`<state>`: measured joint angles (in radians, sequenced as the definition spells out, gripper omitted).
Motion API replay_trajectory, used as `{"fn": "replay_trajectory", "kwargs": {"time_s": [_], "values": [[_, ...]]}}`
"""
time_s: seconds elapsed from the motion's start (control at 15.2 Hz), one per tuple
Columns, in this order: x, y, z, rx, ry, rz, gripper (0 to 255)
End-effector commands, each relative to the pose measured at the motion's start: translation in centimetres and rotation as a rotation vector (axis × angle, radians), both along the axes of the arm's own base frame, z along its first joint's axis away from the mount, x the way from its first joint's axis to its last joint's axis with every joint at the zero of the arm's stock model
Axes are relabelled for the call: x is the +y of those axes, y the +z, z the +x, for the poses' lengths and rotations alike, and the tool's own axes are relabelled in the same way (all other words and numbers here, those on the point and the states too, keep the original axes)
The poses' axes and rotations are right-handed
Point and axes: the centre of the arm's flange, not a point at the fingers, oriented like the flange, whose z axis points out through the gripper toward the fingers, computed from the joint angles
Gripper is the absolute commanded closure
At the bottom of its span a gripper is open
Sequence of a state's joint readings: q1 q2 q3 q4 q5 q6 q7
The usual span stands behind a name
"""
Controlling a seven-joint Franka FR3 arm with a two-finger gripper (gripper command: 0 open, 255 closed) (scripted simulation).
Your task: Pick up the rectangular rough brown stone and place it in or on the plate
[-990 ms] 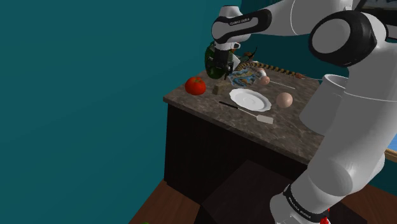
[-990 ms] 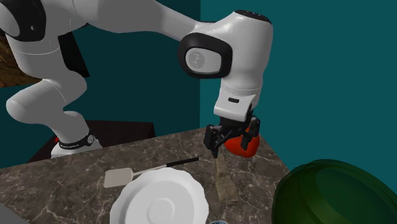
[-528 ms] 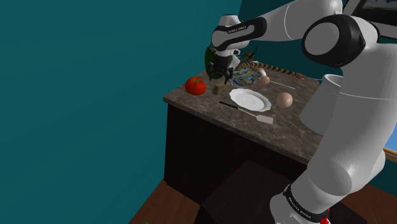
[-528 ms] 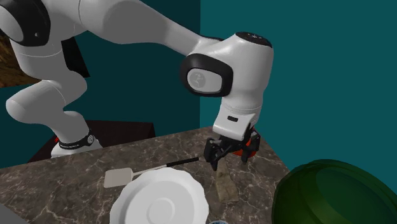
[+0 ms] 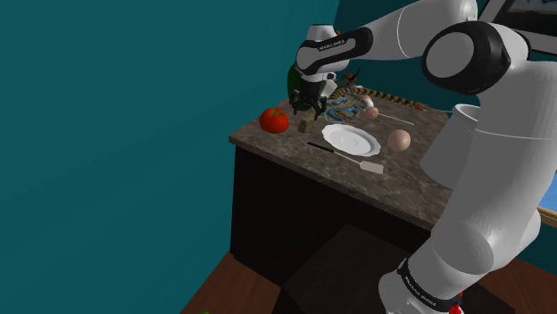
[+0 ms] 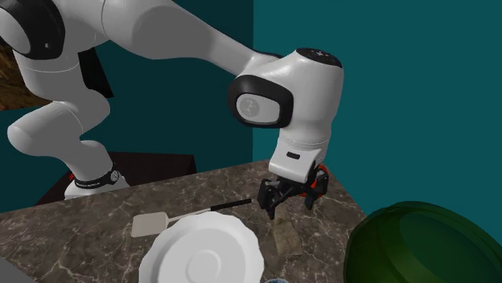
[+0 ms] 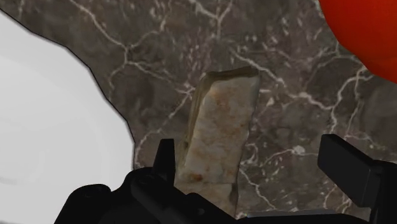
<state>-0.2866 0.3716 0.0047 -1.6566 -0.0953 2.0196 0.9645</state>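
The rough tan-brown rectangular stone (image 7: 219,127) lies flat on the dark marble counter, between the white plate (image 7: 44,114) and a red tomato (image 7: 362,32). My black gripper (image 7: 254,172) hangs open just above the stone's near end, one finger close to the stone's edge, the other well off to its side. From the second exterior view the gripper (image 6: 288,207) hovers over the stone (image 6: 283,233), with the plate (image 6: 201,253) beside it. In the shoulder view the gripper (image 5: 308,109) is above the stone (image 5: 303,126), at the counter's far corner, near the plate (image 5: 348,138).
A tomato (image 5: 274,119) sits at the counter's corner close to the edge. A large dark green melon (image 6: 418,245) stands just beyond the stone. A spatula (image 5: 348,156), an egg (image 5: 399,140) and other small items lie around the plate.
The gripper has come down toward the stone and shifted slightly in front of the tomato. Fingers stay open; the stone has not moved.
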Motion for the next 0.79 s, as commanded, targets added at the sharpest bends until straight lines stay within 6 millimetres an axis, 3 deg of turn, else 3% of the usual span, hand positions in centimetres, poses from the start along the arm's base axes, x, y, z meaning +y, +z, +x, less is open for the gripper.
{"fn": "replay_trajectory", "kwargs": {"time_s": [0.0,0.07,0.59,0.73], "values": [[0.08,-0.33,0.0,0.004,0.001,0.002,0],[0.09,-0.32,-0.01,0.004,0.001,0.002,255],[0.42,-0.56,-0.03,0.005,0.001,0.002,255],[0.08,0.2,0.0,0.004,0.001,0.002,255]]}}
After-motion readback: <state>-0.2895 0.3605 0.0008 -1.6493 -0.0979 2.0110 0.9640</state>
